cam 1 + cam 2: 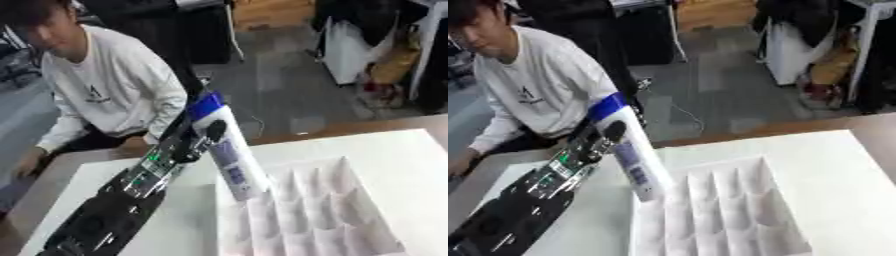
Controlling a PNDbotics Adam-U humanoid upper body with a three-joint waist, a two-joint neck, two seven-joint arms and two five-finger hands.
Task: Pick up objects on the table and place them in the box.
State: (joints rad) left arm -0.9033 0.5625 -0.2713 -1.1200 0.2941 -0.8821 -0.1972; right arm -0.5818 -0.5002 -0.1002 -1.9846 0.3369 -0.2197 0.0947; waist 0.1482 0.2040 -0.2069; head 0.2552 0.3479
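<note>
Near the counter's (859,165) front edge sits the white box (785,235), its inside split by thin white dividers into rows of narrow compartments; its left wall stands close to the robot's left arm, while on its right side a broad strip of bare white counter runs out to the right edge, and another bare strip lies between the box's far wall and the counter's far edge. Beyond that far edge the grey floor begins. The left arm comes in from the lower left corner and stretches up and away toward the far left side of the counter, black with silver and green parts showing along the forearm. Its left hand (194,142) is curled around a white tube (229,155) with a blue cap, gripping it on the upper half, just below the cap. The tube's long axis is steeply tilted: the blue cap points up and away to the far left, and the flat lower end points down into the box's far left corner, at or just above the dividers there.
</note>
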